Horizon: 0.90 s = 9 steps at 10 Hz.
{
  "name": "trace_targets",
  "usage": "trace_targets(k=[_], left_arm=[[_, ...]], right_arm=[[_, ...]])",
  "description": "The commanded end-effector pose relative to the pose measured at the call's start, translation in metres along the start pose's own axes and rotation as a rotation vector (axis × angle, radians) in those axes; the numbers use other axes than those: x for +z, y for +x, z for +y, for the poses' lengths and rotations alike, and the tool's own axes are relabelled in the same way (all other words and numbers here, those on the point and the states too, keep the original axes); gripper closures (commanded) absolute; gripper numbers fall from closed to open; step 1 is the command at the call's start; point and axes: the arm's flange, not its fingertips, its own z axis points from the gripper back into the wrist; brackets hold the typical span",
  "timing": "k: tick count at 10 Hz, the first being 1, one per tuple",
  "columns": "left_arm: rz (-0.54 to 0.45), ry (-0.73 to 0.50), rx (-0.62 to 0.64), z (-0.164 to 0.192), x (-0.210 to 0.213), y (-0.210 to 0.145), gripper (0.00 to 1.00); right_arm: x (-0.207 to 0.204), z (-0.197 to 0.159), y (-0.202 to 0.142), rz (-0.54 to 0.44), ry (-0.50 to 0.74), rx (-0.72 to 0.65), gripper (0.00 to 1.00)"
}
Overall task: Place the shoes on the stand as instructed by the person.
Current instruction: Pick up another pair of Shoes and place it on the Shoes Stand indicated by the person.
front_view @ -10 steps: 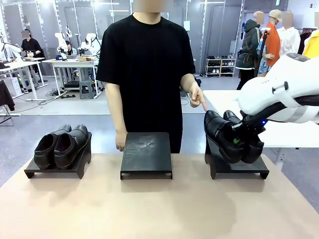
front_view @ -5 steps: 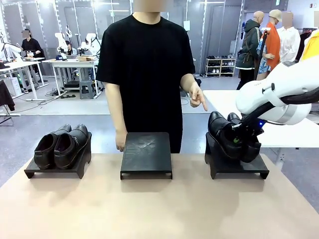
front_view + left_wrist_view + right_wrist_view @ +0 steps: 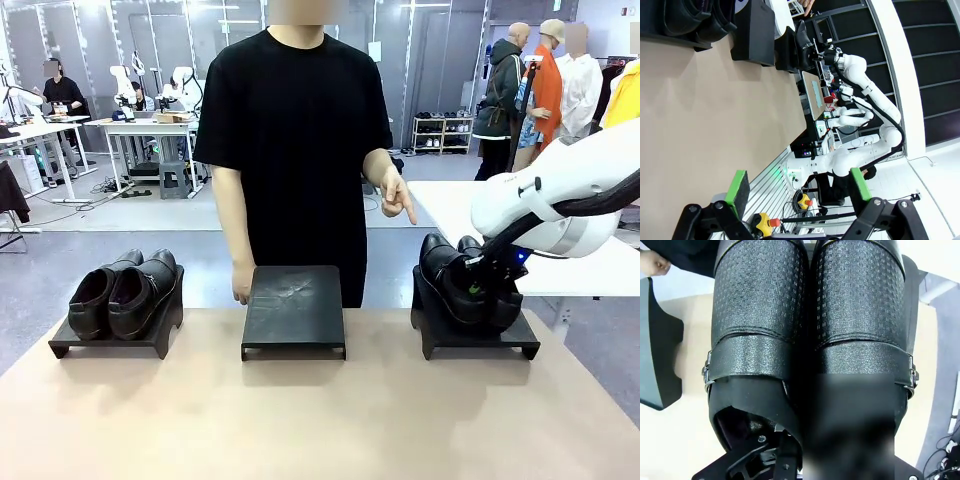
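From the front, I saw three low black stands in a row on the tan table (image 3: 320, 420). The left stand (image 3: 112, 342) carried one pair of black leather shoes (image 3: 125, 293), toes pointing toward the person, so that pair looked already placed. The middle stand (image 3: 294, 310) sat bare. The person (image 3: 295, 150) in the black T-shirt stood behind it, one hand (image 3: 397, 197) pointing a finger down toward the right stand (image 3: 476, 335), which I judged to be the instruction for where my load belonged. My right gripper (image 3: 483, 290) was clenched on the second pair of shoes (image 3: 468, 290), gripping them at the inner heel edges, and the pair sat tilted over the right stand, toes up toward the person; I could not tell whether the soles rested fully on it. In my left wrist view, my left gripper (image 3: 799, 192) hung released, green pads wide apart with nothing between them, idle above the table edge because the job needed only one arm; far off I saw my right arm (image 3: 860, 75) reaching to the shoes on their stand. In my right wrist view, the two textured black uppers filled the picture side by side, buckled straps across each, and one dark finger (image 3: 785, 455) rose at the bottom edge into the opening of the left shoe, against its inner wall. Pinching both inner walls together was, I judged, what let one grip carry the pair as a unit. The other finger was lost in blur.
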Motion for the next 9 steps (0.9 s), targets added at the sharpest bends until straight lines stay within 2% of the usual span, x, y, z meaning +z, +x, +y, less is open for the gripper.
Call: trace_targets(k=[1, 5, 6, 8, 9], left_arm=[[-0.008, -0.008, -0.025, -0.0018, -0.0012, -0.0015, 0.00], [-0.008, -0.008, -0.025, -0.0018, -0.0012, -0.0015, 0.00], [-0.008, -0.008, -0.025, -0.0018, -0.0012, -0.0015, 0.00], [-0.008, -0.008, -0.025, -0.0018, -0.0012, -0.0015, 0.00], [-0.008, -0.008, -0.025, -0.0018, -0.0012, -0.0015, 0.00]], right_arm=[[0.0029, -0.0009, 0.0108, -0.024, 0.004, 0.010, 0.91], [-0.0011, -0.0042, 0.0130, -0.001, 0.002, -0.001, 0.91], [-0.0014, -0.0045, 0.0128, 0.001, 0.000, -0.001, 0.78], [-0.0021, -0.0049, 0.0138, 0.009, -0.013, 0.000, 0.43], [-0.0029, -0.0046, 0.0135, 0.012, -0.014, -0.002, 0.21]])
